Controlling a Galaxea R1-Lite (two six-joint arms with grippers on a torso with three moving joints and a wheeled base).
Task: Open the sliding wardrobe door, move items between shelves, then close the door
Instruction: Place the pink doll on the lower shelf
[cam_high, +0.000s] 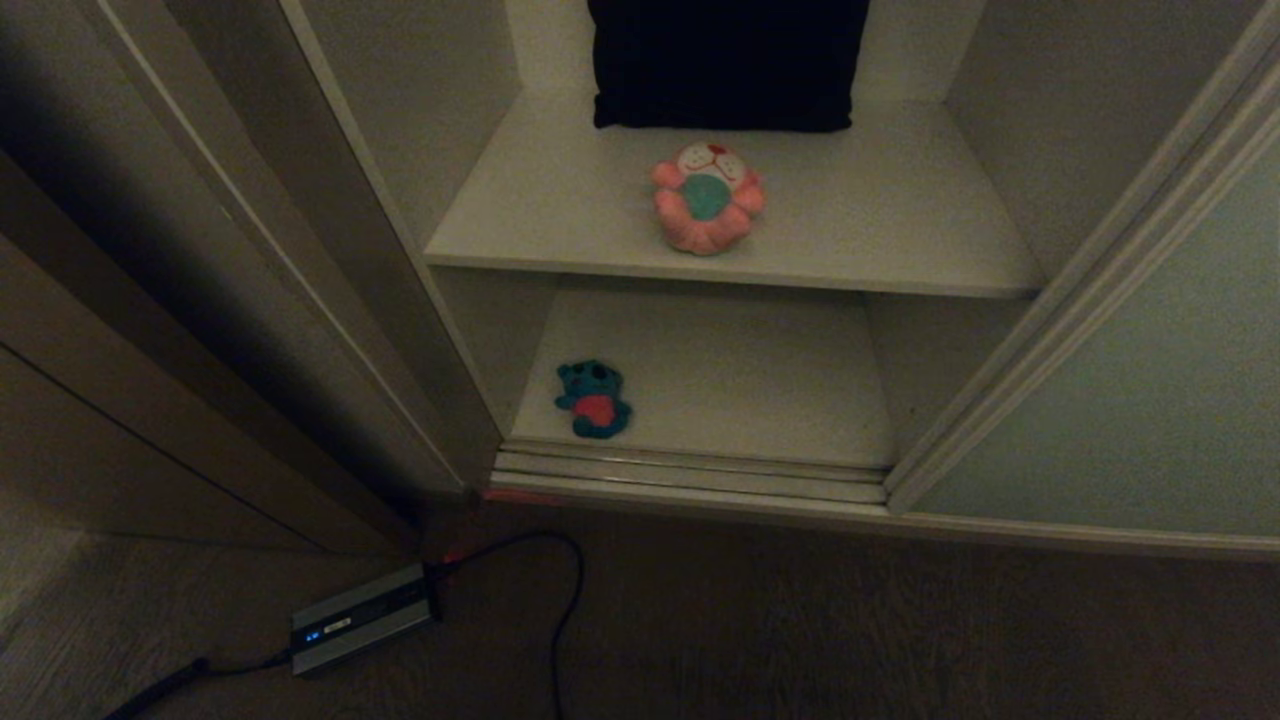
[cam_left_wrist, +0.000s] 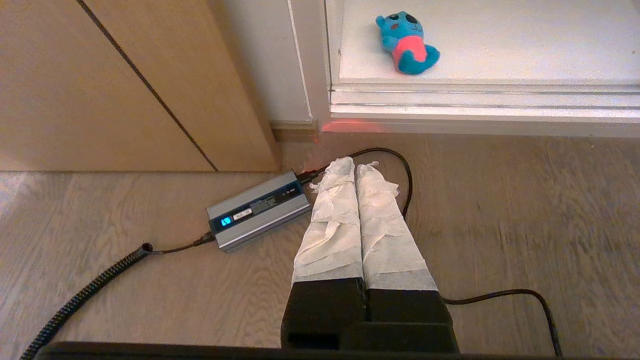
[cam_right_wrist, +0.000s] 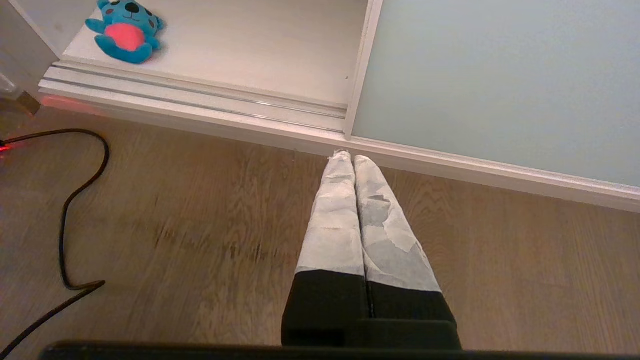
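The small teal plush bear with the red shirt (cam_left_wrist: 407, 44) lies on the bottom off-white shelf (cam_high: 740, 380), ahead of the left gripper (cam_left_wrist: 356, 167), the nearer one, its fingers pressed together, holding nothing.

Two plush toys: one pink (cam_high: 707, 198) at 12 o'clock, one teal bear (cam_high: 593, 399) at 9. Two shelves (cam_high: 560, 215). One dark cloth (cam_high: 727, 62). One charger (cam_high: 360, 618).
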